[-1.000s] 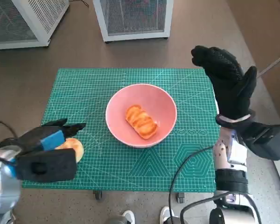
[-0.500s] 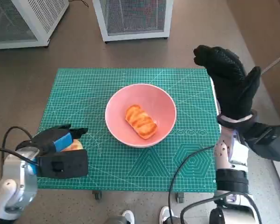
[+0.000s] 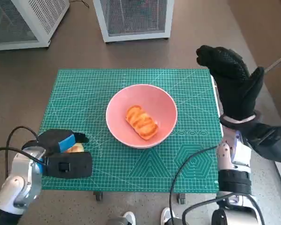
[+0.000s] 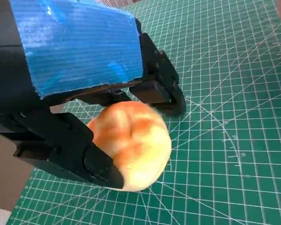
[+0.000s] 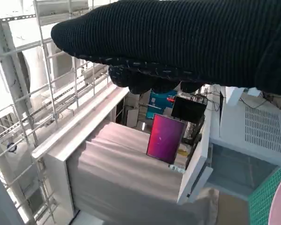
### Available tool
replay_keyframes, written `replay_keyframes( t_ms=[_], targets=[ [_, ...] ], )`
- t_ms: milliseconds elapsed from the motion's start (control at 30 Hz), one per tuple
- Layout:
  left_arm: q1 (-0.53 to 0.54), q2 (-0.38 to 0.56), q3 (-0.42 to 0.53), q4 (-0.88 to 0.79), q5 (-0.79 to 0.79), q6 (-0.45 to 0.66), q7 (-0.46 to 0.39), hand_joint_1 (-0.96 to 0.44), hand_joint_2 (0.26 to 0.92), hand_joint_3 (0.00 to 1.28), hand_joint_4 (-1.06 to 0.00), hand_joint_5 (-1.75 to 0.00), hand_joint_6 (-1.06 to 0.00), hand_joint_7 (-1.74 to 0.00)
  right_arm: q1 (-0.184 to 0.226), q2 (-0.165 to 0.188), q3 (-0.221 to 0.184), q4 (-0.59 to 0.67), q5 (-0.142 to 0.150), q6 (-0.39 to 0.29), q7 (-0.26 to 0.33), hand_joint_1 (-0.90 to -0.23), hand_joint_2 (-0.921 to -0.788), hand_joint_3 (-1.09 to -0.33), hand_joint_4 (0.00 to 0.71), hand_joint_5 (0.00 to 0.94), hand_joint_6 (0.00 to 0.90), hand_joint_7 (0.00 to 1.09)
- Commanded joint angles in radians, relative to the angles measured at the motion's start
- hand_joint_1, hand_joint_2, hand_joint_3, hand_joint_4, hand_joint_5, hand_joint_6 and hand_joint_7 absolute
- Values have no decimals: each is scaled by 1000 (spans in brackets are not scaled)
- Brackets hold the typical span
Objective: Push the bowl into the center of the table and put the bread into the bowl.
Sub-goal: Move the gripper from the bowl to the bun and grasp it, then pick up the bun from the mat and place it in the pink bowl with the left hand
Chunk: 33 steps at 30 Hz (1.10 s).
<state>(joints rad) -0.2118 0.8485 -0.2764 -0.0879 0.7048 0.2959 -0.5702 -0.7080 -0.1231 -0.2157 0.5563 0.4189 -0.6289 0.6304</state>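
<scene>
Your pink bowl (image 3: pixel 141 116) sits near the middle of the green cutting mat (image 3: pixel 107 168) on the desk, and a striped bread roll (image 3: pixel 142 122) already lies inside it. A second, round bun (image 4: pixel 131 143) is at the mat's near left corner. Your left hand (image 3: pixel 61 152) is over it, its black fingers (image 4: pixel 159 84) closed around the bun, which rests against the mat. Your right hand (image 3: pixel 232 82) is raised beside the desk's right edge, grasping nothing, fingers extended. Two white mesh-sided cabinets (image 3: pixel 133 18) stand on the floor beyond the desk.
</scene>
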Motion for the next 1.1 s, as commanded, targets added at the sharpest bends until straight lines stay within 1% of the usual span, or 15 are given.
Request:
replay_keyframes(
  t_ms=[33, 167, 400, 667, 900, 1100],
  targets=[
    [1, 8, 10, 18, 2, -15, -17, 4, 918, 86, -694, -1191, -595, -1109, 23, -8, 0, 0, -5, 8, 2, -650, -921, -642, 242, 0, 261, 104],
    [4, 13, 25, -6, -1, -7, -35, 3, 920, 81, -684, -1221, -608, -1123, 24, -6, 0, 1, -4, 9, 2, -650, -921, -640, 242, 0, 262, 103],
    [6, 18, 72, -67, -15, 19, -77, 3, 919, 77, -682, -1187, -614, -1170, 27, -3, 2, 0, -6, 6, 2, -650, -921, -635, 242, 0, 264, 100],
    [-9, 26, 175, -176, -76, 45, -127, 3, 920, 74, -685, -1182, -614, -1172, 29, -2, 3, -4, -1, 14, 4, -655, -921, -636, 244, 1, 267, 96],
    [-55, 20, 264, -269, -139, 33, -129, 3, 917, 65, -699, -1206, -637, -1111, 27, -4, 4, -5, -1, 18, 6, -659, -921, -634, 242, 0, 266, 93],
    [-140, 5, 281, -334, -157, 42, -128, 3, 917, 46, -728, -1180, -657, -1082, 23, -5, 4, 3, -4, 14, 8, -650, -921, -634, 242, 0, 267, 91]
  ],
)
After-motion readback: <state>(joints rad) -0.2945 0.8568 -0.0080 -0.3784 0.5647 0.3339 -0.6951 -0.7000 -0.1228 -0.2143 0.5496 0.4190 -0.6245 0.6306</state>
